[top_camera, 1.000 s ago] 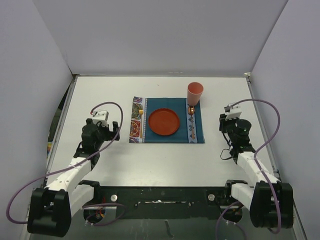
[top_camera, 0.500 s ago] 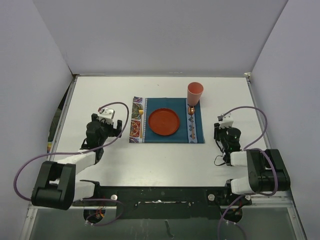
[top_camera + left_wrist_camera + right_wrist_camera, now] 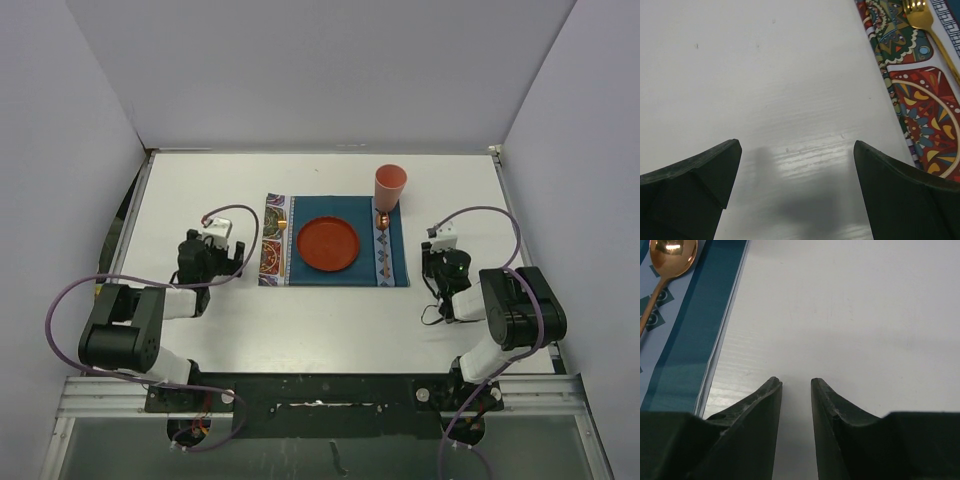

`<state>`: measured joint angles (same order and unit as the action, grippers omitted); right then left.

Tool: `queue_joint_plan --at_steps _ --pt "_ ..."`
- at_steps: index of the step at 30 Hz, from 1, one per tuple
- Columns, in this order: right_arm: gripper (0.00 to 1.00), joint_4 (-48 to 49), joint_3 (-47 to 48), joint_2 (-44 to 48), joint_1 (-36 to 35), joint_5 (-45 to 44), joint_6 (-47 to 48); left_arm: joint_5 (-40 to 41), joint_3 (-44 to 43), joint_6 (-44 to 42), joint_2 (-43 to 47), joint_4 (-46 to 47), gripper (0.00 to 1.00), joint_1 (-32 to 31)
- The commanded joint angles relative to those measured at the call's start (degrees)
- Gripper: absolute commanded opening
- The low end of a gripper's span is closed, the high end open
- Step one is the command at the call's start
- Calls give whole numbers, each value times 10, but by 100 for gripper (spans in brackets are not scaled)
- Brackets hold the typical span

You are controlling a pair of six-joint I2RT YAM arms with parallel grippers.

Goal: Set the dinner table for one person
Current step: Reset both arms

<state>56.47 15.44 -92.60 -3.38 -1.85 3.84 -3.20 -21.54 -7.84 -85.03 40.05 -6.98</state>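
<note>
White desk (image 3: 320, 320) fills the frame's centre, long axis running left to right; left gripper (image 3: 796, 148) fingers spread wide, empty; right gripper (image 3: 795, 382) fingers narrowly parted, gripping nothing.

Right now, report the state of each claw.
Left claw: wide open, holding nothing.
Right claw: open by only a narrow gap, holding nothing.

This is a robotics lab test cell. Plain pale panels (image 3: 320, 70) box in the white dinner table (image 3: 320, 320) on three sides. The left arm (image 3: 125, 330) and right arm (image 3: 515, 310) stand bolted to a black metal rail (image 3: 330, 385) at its near edge, purple cables (image 3: 52, 325) looping from them.
</note>
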Motion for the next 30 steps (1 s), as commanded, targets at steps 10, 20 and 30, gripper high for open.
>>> queue_joint_plan --at_steps 10,20,30 --pt "37 -18 58 -6 -7 -70 -15 -154 21 49 -66 165 98 101" --pt "98 -21 59 -5 -5 -91 -29 -98 18 64 -70 169 98 98" --pt "98 -20 59 -5 -5 -92 -29 -97 19 63 -70 170 98 98"
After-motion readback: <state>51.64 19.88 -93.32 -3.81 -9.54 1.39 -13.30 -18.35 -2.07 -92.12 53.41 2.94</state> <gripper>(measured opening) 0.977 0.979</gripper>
